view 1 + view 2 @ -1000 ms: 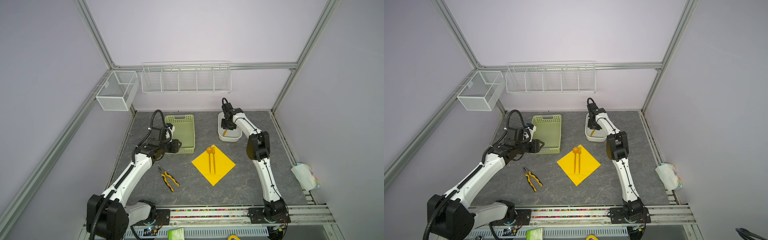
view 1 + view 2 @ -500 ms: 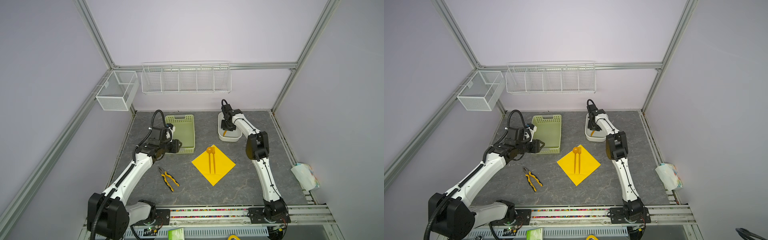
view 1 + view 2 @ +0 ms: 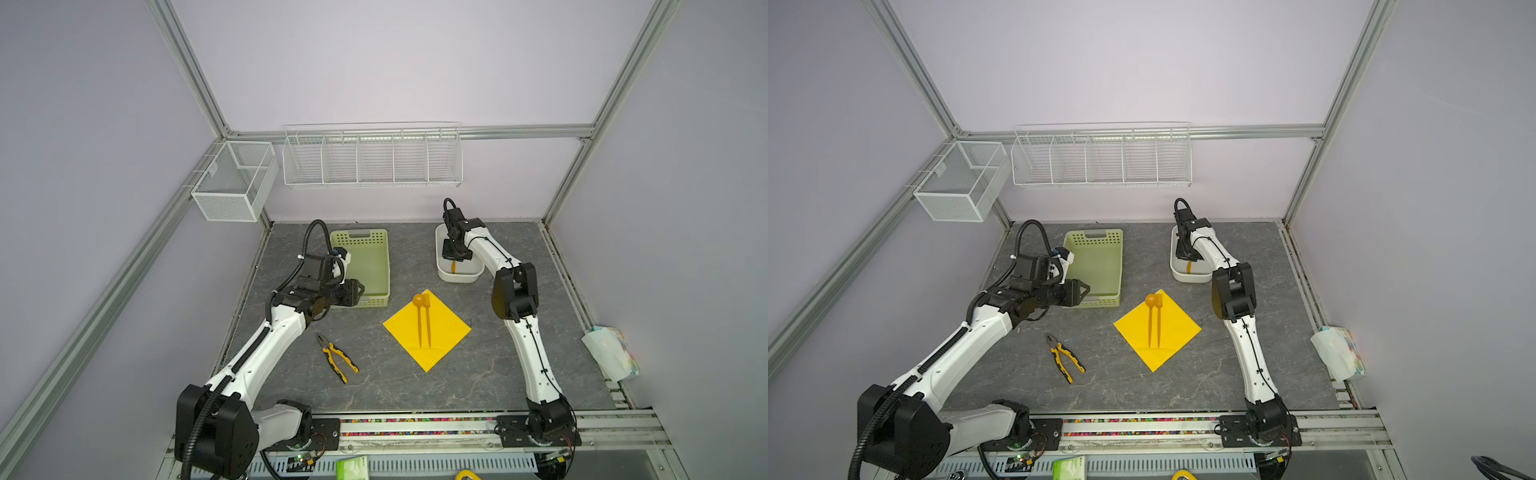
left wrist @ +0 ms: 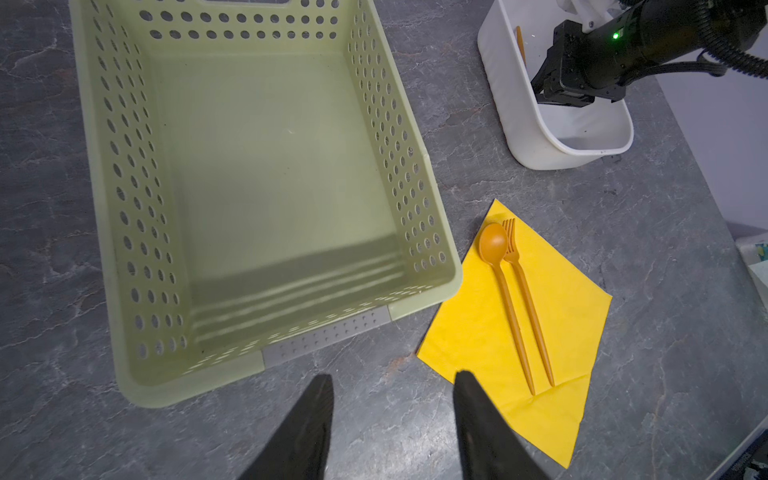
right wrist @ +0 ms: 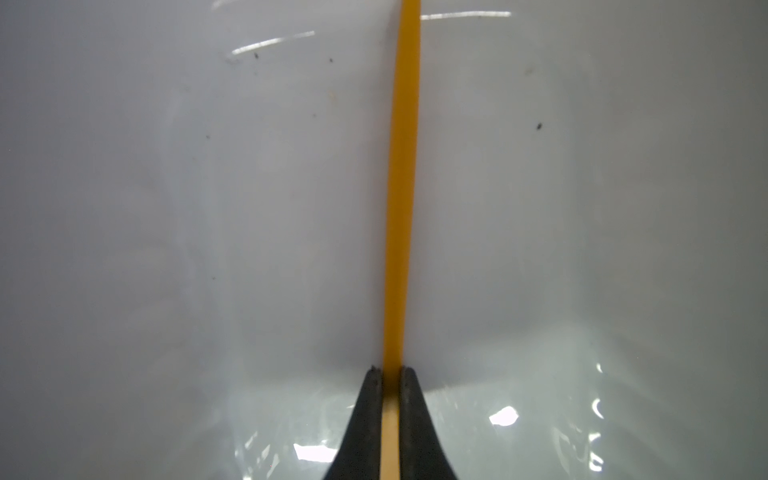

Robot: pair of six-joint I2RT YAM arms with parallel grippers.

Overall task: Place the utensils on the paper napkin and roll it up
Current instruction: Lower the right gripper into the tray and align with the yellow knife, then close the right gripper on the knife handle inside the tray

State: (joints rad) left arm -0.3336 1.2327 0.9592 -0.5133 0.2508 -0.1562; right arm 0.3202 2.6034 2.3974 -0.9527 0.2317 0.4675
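Glossy white plastic tub [image 4: 515, 124], matt yellow paper napkin [image 4: 573, 299], smooth orange plastic utensils [image 4: 493, 245], veined matt grey tabletop [image 4: 457, 83].

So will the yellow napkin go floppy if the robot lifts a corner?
Probably floppy: the napkin looks thin, with a crease near one corner. Likely light, so a push could slide it and shift the spoon and fork on it.

The left arm [image 3: 266, 345] reaches forward from its base with the wrist tilted partway down. The left gripper [image 4: 392, 376] points slantwise down and to the right, and its two dark fingers [image 4: 307, 424] stand parted. The right arm [image 3: 536, 361] rises to a bent elbow and stretches toward the back, where the right gripper [image 5: 390, 370] seems to point steeply down, jaws pinched tight on a thin orange handle [image 5: 401, 187].
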